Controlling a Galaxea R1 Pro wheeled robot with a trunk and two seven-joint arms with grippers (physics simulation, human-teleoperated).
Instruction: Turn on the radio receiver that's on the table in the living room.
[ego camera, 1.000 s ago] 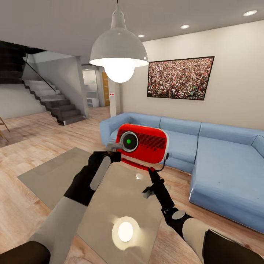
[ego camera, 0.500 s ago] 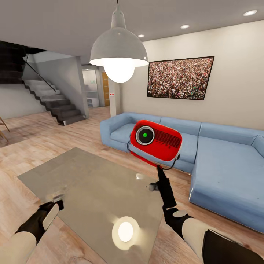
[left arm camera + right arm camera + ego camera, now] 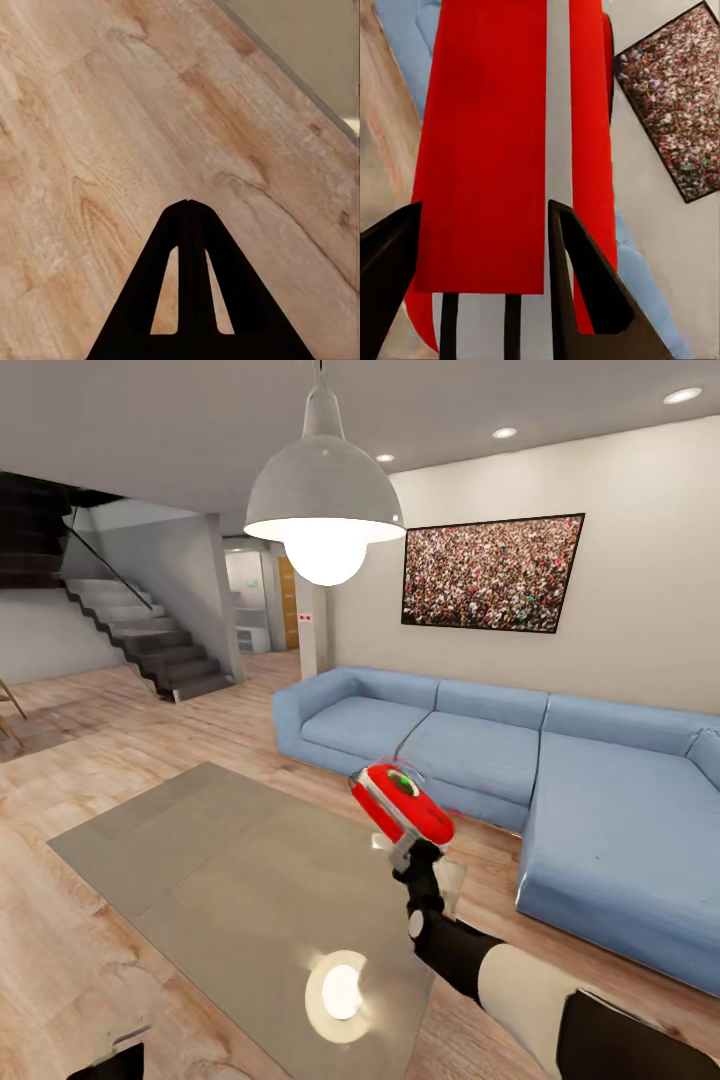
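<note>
The red radio receiver (image 3: 402,812) hangs tilted above the far right part of the glossy table (image 3: 230,870), its round dial with a green light (image 3: 404,782) turned upward. My right gripper (image 3: 404,852) is shut on its lower edge from below. In the right wrist view the red body (image 3: 484,150) sits between the two dark fingers (image 3: 581,292). My left gripper (image 3: 187,206) is shut and empty, low over the wood floor (image 3: 97,135) beside the table's edge (image 3: 315,45); a dark bit of it (image 3: 108,1064) shows at the head view's bottom left.
A blue sectional sofa (image 3: 570,770) stands behind and right of the table. A white pendant lamp (image 3: 322,500) hangs over it, mirrored in the glass (image 3: 342,992). A framed crowd picture (image 3: 492,572) is on the wall, stairs (image 3: 150,645) at the far left.
My left arm has drawn back from the radio's dial and dropped to the lower left. The right gripper has lowered and tipped the radio, so its face now points up.
</note>
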